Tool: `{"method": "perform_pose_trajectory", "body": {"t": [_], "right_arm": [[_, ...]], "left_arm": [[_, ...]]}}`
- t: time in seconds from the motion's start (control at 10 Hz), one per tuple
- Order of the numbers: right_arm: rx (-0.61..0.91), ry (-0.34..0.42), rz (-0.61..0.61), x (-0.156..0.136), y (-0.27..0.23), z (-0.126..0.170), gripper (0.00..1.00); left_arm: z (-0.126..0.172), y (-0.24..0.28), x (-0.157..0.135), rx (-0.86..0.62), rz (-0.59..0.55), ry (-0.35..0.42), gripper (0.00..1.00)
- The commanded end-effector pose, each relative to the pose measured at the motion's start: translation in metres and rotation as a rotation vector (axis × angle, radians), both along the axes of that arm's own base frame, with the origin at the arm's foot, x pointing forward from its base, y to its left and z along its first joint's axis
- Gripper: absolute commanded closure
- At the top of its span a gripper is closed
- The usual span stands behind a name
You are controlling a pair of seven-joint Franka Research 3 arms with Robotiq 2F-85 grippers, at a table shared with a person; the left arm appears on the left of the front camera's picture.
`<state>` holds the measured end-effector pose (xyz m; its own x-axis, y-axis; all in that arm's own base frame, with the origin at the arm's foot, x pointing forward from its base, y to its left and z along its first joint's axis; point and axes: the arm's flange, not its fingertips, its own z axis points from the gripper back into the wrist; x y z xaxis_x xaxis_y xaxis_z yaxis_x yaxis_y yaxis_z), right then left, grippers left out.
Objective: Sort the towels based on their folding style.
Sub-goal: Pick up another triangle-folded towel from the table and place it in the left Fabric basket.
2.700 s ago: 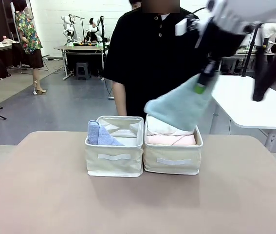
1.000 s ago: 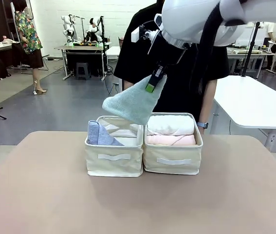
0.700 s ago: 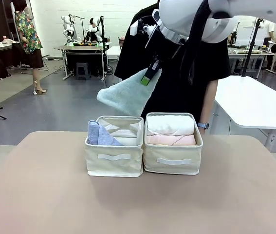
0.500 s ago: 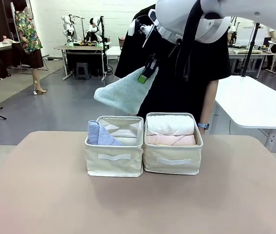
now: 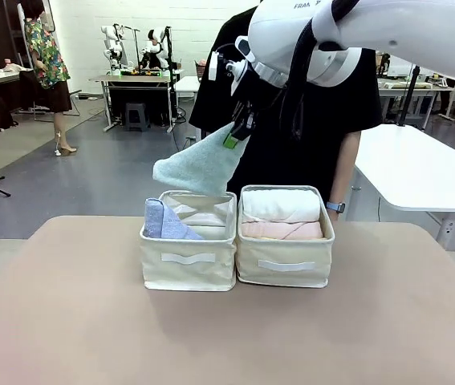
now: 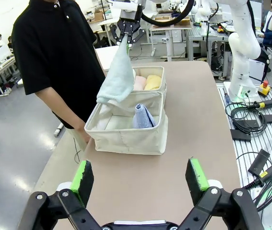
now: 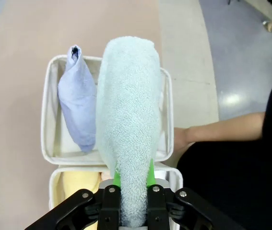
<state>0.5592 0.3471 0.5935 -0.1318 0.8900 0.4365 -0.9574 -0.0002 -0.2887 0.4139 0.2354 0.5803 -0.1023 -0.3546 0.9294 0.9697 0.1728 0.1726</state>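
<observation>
My right gripper (image 5: 232, 135) is shut on the narrow end of the pale grey-green cone towel (image 5: 198, 165), which hangs over the left cream basket (image 5: 187, 258). From the right wrist view the towel (image 7: 126, 120) covers the basket's middle, with the lavender-blue cone towel (image 7: 78, 105) lying beside it inside. The right basket (image 5: 283, 261) holds the white roll (image 5: 282, 204) above the pink roll (image 5: 282, 230); a yellow roll (image 6: 153, 82) lies in front of them. The dark grey roll is hidden. My left gripper (image 6: 139, 175) is open, well back from both baskets.
A person in a black shirt stands right behind the baskets, with a forearm (image 7: 212, 132) close to the left basket's far rim. The tan table (image 5: 227, 337) is bare in front of the baskets. Cables and an arm base (image 6: 243, 91) stand off the table's side.
My right gripper has carried the grey-green towel leftward, from above the right basket to above the left basket, and slightly lower over the last second.
</observation>
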Motion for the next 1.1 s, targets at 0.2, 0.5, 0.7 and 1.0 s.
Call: {"method": "perform_pose_trajectory", "body": {"t": [0.2, 0.5, 0.7, 1.0], "right_arm": [[-0.035, 0.062, -0.014, 0.021, 0.010, -0.037, 0.81], [-0.030, 0.069, 0.006, 0.027, 0.018, -0.059, 0.81], [-0.081, 0.102, 0.000, 0.032, 0.023, -0.079, 0.81], [-0.136, 0.125, -0.013, 0.036, 0.024, -0.096, 0.81]], "left_arm": [[-0.001, 0.000, -0.003, 0.019, 0.005, 0.000, 0.00], [-0.001, 0.000, -0.003, 0.019, 0.005, 0.000, 0.00], [-0.001, 0.000, -0.003, 0.019, 0.005, 0.000, 0.00], [-0.001, 0.000, -0.003, 0.019, 0.005, 0.000, 0.00]]}}
